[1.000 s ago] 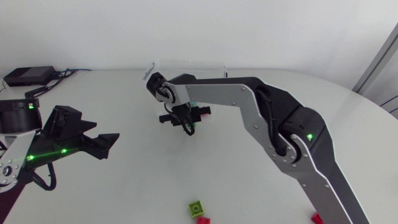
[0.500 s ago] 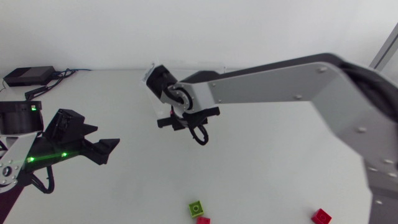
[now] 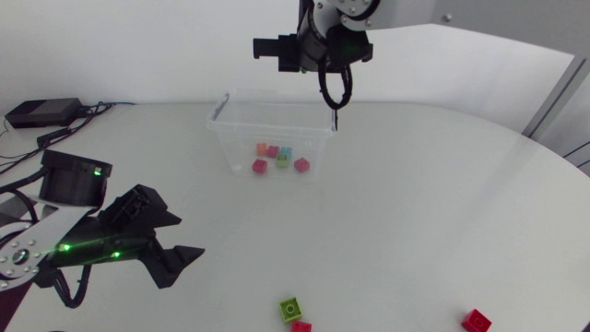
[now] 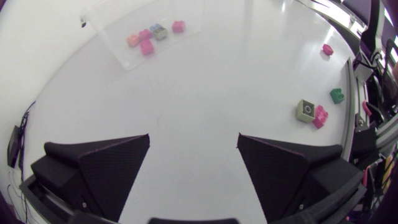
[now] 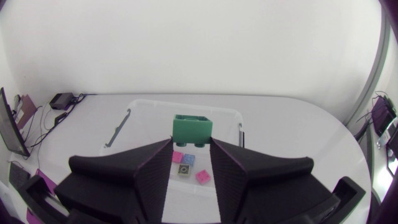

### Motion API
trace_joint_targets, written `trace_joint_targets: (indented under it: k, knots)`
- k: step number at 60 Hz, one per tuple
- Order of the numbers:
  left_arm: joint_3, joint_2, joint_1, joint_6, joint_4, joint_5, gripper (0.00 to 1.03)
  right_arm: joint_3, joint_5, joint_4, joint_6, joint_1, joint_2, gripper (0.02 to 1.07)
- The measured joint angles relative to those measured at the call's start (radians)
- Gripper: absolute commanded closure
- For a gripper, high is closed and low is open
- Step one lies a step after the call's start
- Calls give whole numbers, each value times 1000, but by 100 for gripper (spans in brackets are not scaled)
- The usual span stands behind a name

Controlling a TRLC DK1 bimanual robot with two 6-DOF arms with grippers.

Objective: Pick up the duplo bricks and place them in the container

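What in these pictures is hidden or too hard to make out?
Head view: the right gripper's green brick is hard to make out behind the arm's own wrist; only the right wrist view shows it clearly.
Head view: the lower edge cuts off a red brick.
Right wrist view: the gripper and held brick cover part of what lies in the container.

Head view: right arm (image 3: 343, 18) cut off at 12 o'clock, only the wrist end showing. Left arm (image 3: 41, 254) cut off at 9 o'clock. Pink brick (image 3: 300, 326) clipped at 6 o'clock.

Right wrist view: green brick (image 5: 192, 127), lower part visible between the right gripper (image 5: 191, 142) fingers. Container (image 5: 186, 102), near wall hidden behind them.
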Motion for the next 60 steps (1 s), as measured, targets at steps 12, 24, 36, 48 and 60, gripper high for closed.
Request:
trace_joint_targets:
  k: [12, 24, 36, 48, 60]
  knots:
    - [9, 14, -121, 17, -92, 0, 5, 172, -88, -38, -28, -83, 236, 79]
    - [7, 5, -211, 112, -197, 26, 4, 213, -115, -68, -43, -122, 356, 20]
    - [4, -57, -267, 243, -310, 93, 4, 348, -172, -178, -47, -140, 399, 6]
    - [-5, -76, -356, 325, -344, 105, 5, 313, -264, -183, -69, -180, 356, 6]
    - [-11, -42, -408, 390, -377, 109, 6, 12, -332, -32, -115, -192, 115, 6]
